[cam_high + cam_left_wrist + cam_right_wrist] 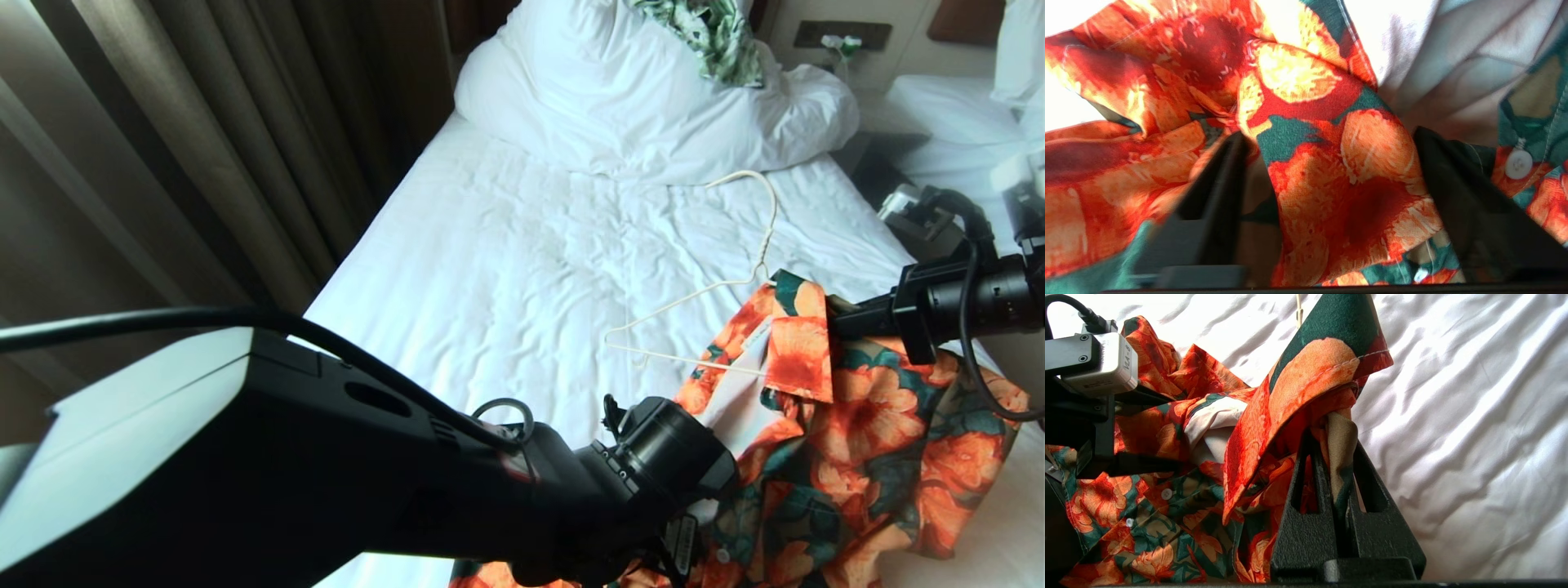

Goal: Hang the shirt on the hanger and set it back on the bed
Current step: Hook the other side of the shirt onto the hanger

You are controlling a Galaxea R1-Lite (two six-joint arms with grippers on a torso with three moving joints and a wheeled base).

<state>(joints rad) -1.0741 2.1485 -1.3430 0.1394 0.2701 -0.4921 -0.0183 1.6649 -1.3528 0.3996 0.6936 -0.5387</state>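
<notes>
Beside the bed (506,269) edge, right gripper (1345,428) pinches shirt (1306,375) collar

Heavy brown pleated curtains (188,139) hang along the left side, drawn, with dim light on the folds. Top right, beige wall with a dark rectangular switch panel (842,35). Below it a dark bedside table (878,163). Far right, a second white-sheeted bed (955,122) with a brown padded headboard (965,20). Daylight is bright and soft.
</notes>
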